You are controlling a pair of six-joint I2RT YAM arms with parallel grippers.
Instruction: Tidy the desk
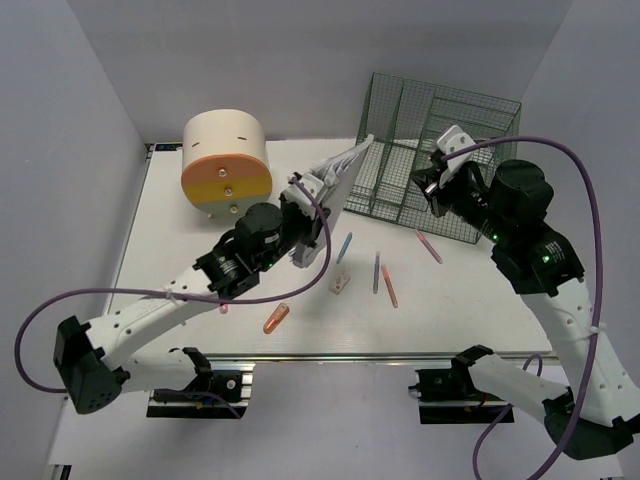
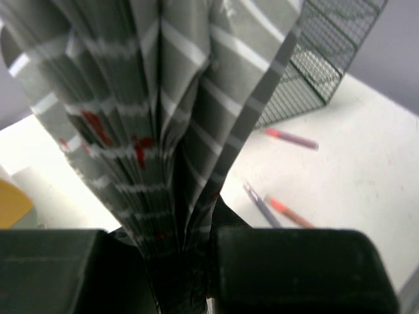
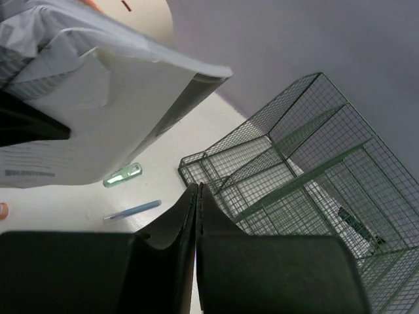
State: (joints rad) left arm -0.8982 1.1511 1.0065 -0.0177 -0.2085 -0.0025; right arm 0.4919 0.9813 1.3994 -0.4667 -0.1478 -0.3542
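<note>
Left tool clamps one edge of a fanned, grey-striped booklet, which is held tilted above the white worktop. Right tool, jaws pressed together and empty, hangs at the front of the green wire rack. The worktop spans the view beneath both arms, and pens lie near its middle.
</note>
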